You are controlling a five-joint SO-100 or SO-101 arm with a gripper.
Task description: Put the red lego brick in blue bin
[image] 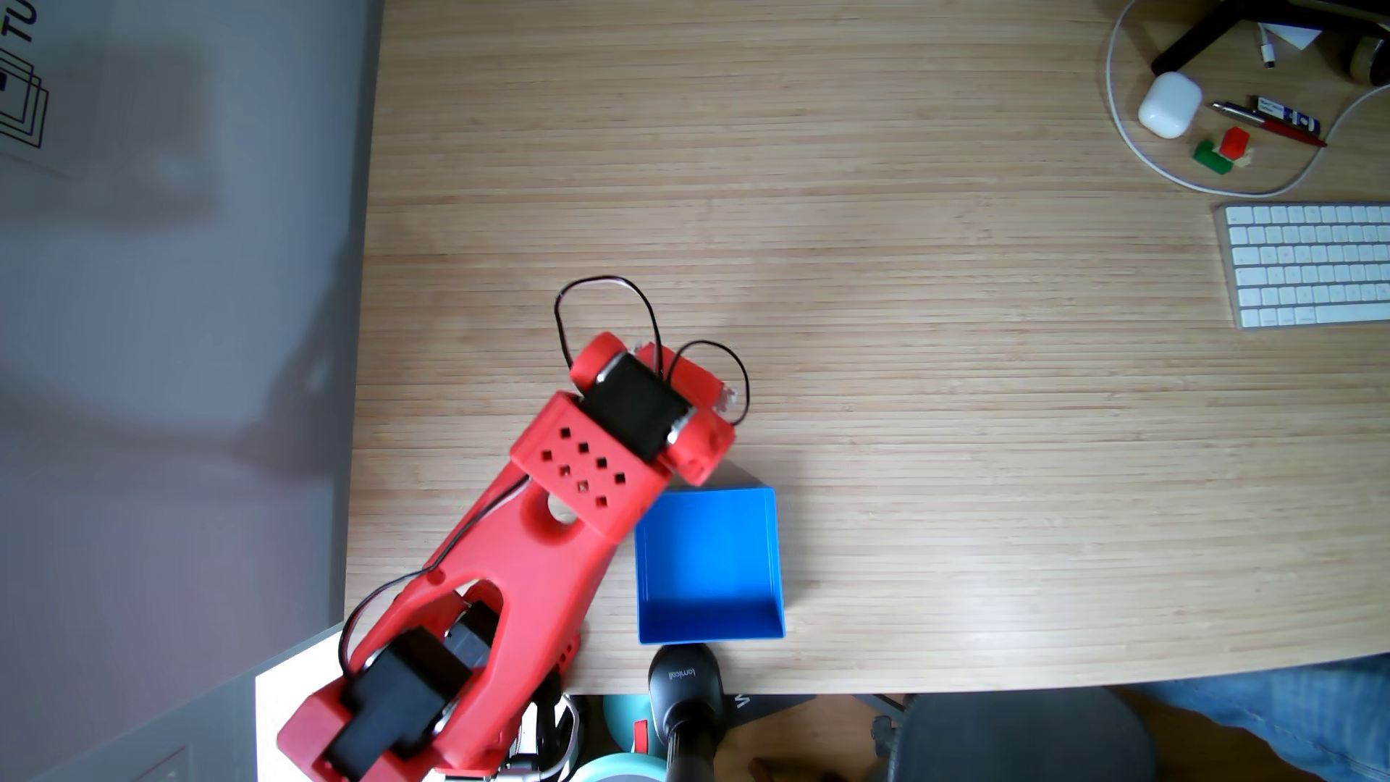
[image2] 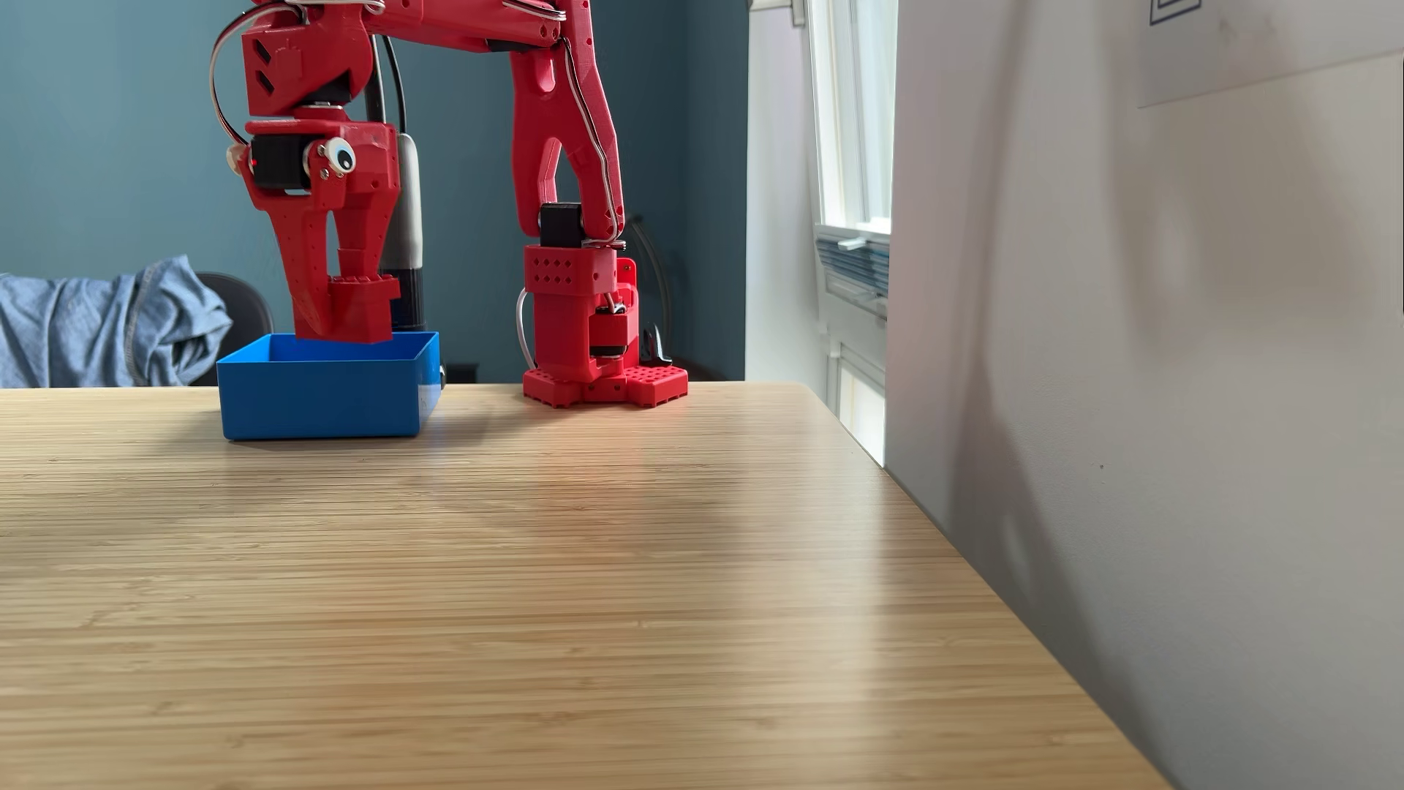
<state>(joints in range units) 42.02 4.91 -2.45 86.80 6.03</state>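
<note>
Fingers (image2: 311, 304) of matte red printed plastic, closure unclear, above smooth square blue bin (image2: 319, 399).

Desk (image2: 532, 608): pale wood with fine parallel strips, smooth, satin sheen where window light falls. Bin (image2: 319, 402): bright blue plastic, thin smooth walls, faintly glossy; arm (image: 541, 556) and pincer (image2: 346, 334): red printed plastic, matt, with perforated panels. Keyboard (image: 1312, 263): white plastic keys; cloth (image2: 106, 327): soft blue denim-like, creased.
</note>
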